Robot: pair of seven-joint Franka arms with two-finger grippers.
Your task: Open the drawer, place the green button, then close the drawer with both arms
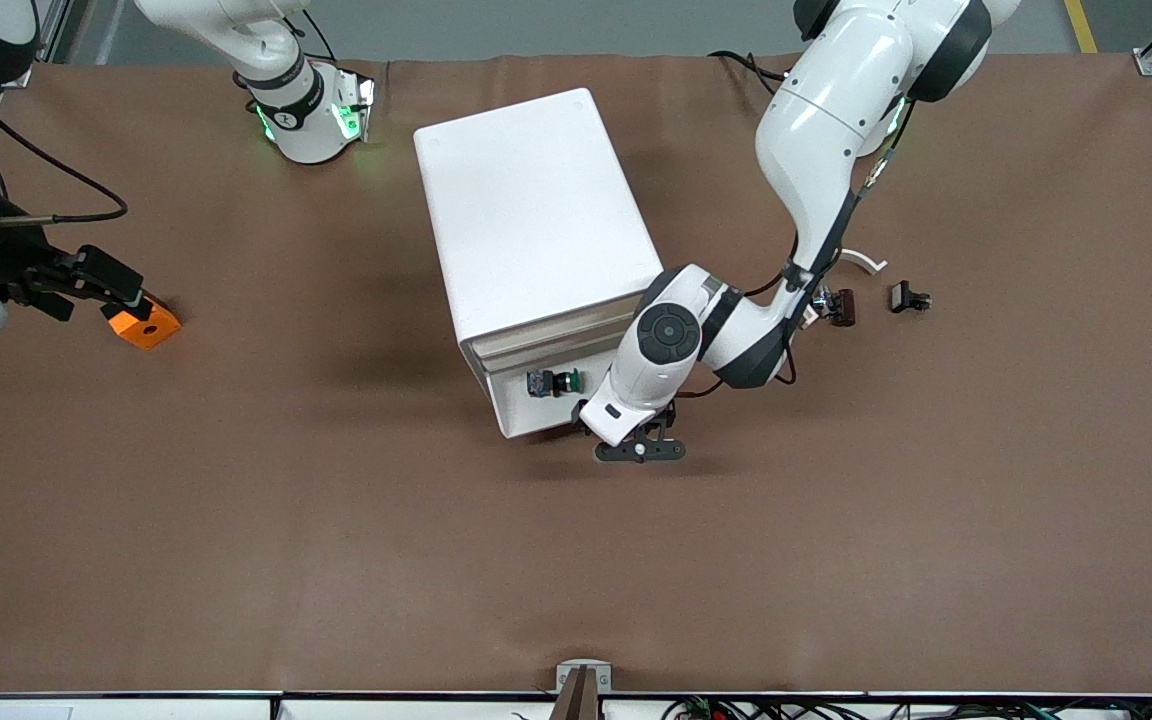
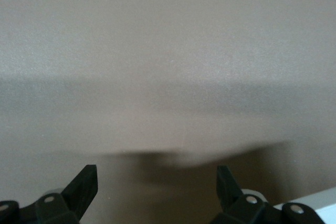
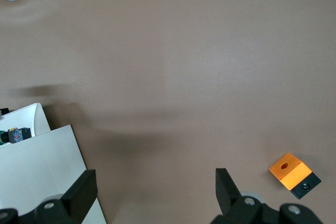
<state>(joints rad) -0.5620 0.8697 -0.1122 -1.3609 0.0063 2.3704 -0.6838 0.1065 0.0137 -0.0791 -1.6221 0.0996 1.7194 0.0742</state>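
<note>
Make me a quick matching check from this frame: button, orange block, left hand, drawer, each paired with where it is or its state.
Things:
1. button
2. orange block
3. left hand
4. drawer

Places or states:
A. pulled out of the cabinet
B. open, over the table in front of the drawer
C. lying in the drawer
D. on the table toward the right arm's end

Pairs: 1-C, 2-D, 3-B, 4-A
</note>
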